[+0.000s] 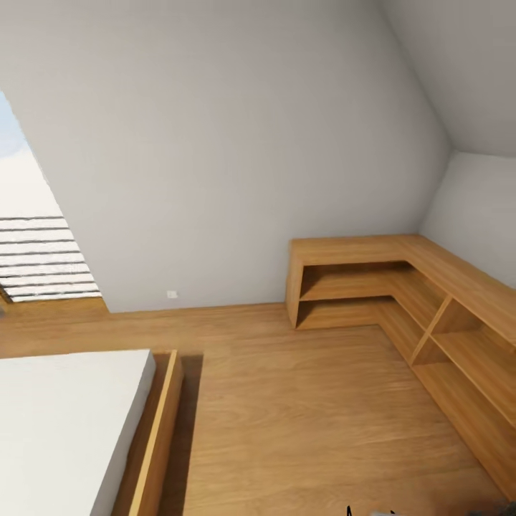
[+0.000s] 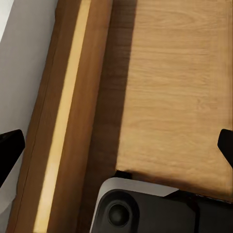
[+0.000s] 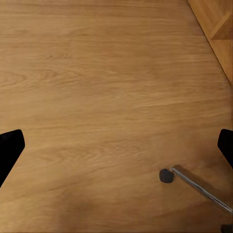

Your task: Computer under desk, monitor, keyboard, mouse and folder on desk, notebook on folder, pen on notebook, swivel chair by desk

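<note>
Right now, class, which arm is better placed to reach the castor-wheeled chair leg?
Right, probably. The right tool hangs open over the floor with the castor and its chrome leg close by; the left tool hangs open beside the bed frame.

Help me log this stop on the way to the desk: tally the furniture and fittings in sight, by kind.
Corner shelf unit: 1
Bed: 1
Window with blinds: 1
Wall outlet: 1
Chair leg with caster: 1
Total: 5
</note>
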Tool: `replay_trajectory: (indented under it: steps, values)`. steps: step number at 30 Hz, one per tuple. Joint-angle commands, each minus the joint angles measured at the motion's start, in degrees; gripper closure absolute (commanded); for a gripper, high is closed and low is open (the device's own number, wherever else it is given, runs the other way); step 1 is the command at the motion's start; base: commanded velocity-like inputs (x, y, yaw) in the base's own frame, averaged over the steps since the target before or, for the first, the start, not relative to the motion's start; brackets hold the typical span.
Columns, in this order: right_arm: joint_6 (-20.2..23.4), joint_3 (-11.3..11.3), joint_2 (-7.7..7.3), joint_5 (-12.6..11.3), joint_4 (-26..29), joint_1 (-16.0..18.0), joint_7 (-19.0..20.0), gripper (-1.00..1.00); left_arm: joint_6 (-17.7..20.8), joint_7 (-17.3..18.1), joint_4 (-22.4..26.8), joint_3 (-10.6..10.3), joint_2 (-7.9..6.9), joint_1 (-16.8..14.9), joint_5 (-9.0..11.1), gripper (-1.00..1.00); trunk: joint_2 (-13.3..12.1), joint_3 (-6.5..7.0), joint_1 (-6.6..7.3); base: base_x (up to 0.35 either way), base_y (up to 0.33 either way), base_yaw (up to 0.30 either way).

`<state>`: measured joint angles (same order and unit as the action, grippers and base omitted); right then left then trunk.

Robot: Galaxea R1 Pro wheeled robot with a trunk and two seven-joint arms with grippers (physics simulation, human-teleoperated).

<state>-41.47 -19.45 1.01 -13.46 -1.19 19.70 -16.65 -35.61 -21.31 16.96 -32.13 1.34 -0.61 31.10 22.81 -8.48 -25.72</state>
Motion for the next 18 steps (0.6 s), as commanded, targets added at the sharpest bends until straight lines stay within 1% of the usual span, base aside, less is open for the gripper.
replay_trajectory:
  steps: [1,10,18]
  values:
    - [-0.19,-0.5,0.04,-0.34,-0.13,0.08,-0.22,-1.0,-0.16,-0.48,0.01,-0.49,-0.03,-0.06,0.19,-1.0,0.11,-0.11,-0.07,0.321,-0.077,-0.075]
    - [-0.19,-0.5,0.1,-0.34,-0.13,0.08,-0.24,-1.0,-0.16,-0.48,0.01,-0.49,-0.03,-0.07,0.19,-1.0,0.11,-0.1,-0.07,0.321,-0.072,-0.026]
    - [-0.19,-0.5,0.11,-0.34,-0.13,0.08,-0.23,-1.0,-0.16,-0.48,0.01,-0.48,-0.09,-0.08,0.19,-1.0,0.11,-0.09,-0.07,0.321,-0.02,-0.003]
